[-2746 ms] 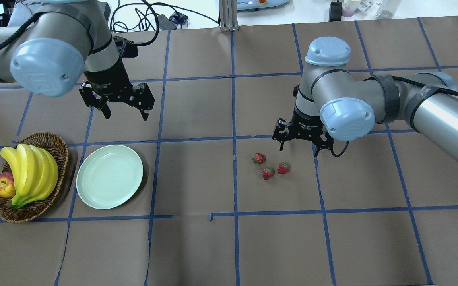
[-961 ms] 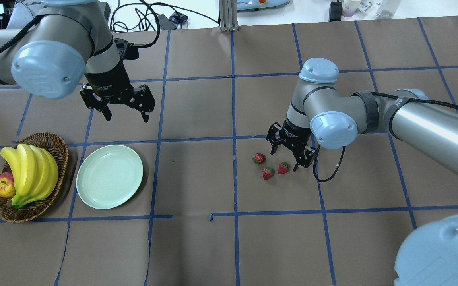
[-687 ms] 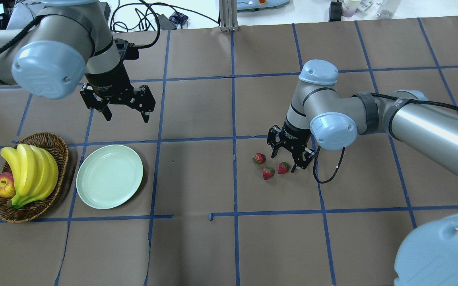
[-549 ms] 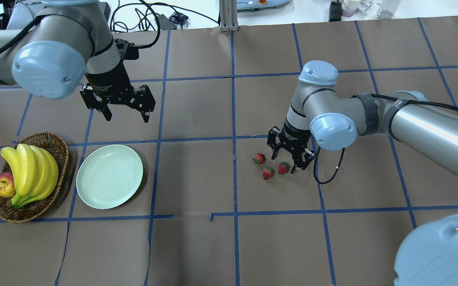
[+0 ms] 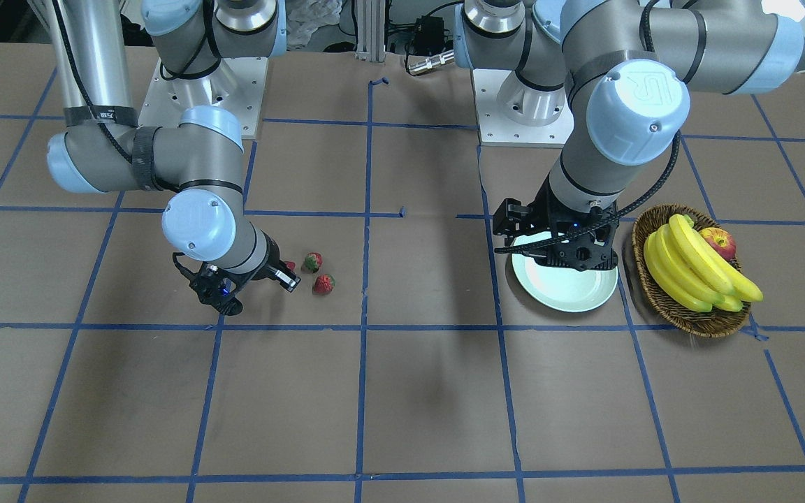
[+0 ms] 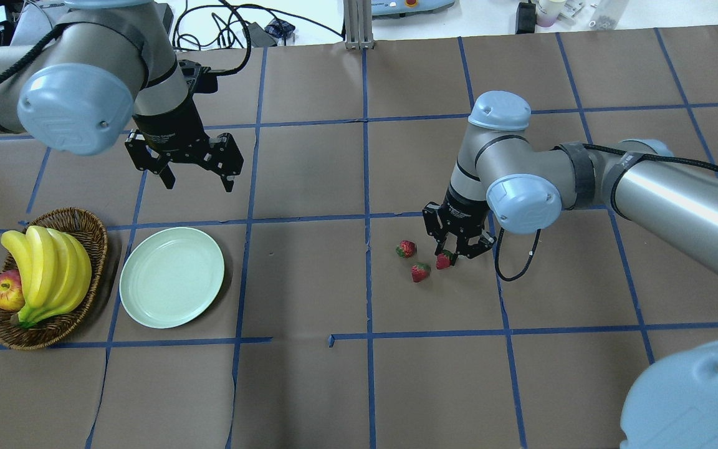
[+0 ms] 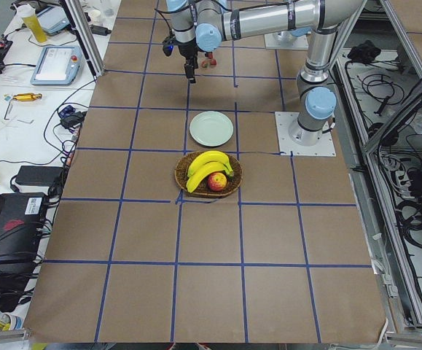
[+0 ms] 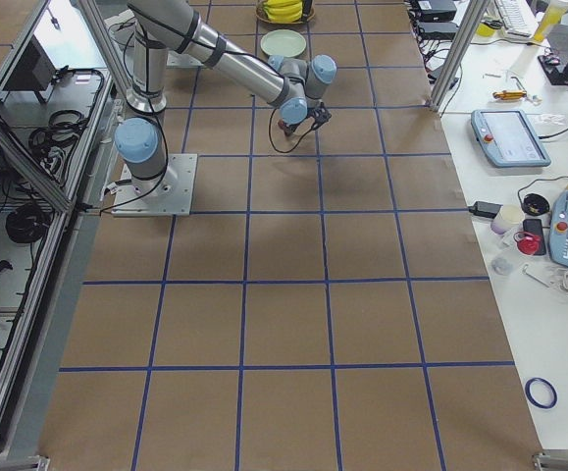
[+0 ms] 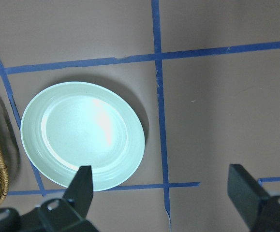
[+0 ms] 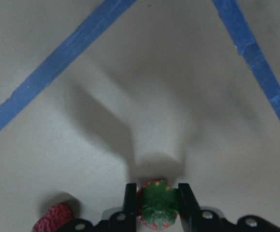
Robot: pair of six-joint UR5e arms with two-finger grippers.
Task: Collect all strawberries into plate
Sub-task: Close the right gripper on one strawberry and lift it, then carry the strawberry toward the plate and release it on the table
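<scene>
- Right end effector point(image 10: 157, 199): closed on one small red strawberry with a green leafy top point(image 10: 156, 212). The wrist view shows a finger on each flank and the leaf cap facing the camera. I cannot tell whether the berry has left the brown-paper counter with its blue tape grid point(image 6: 309, 280).
- The other two strawberries point(image 6: 406, 249) point(image 6: 420, 272) lie on the counter just beside the gripped one. All three are mid-counter, on the side toward its right end.
- The round, shallow, pale mint-green glossy plate point(image 6: 172, 277) holds nothing. It sits well apart from the berries, toward the counter's left end.
- Just beyond the plate is a brown woven wicker basket point(image 6: 94, 231) holding yellow bananas point(image 6: 47, 268) and a red apple point(image 6: 5, 292).
- Left end effector point(image 6: 198, 179): fingers spread wide and holding nothing. It hangs high, roughly over the plate.
- Step in hand (judgement): securing the first berry, so the task is barely begun.
- To do it well:
  - Confirm that the pinch sits across the berry's widest part. It is small and tapered, so it could squirt out of a grip near the tip.
  - Raise it straight up before any sideways travel, because the neighbours are close enough to be knocked.
  - Carry it low and steady toward the plate.
  - Release it near the plate's middle from a small height, so it neither bounces nor rolls over the shallow rim.
  - Keep clear of the left arm over the plate.
</scene>
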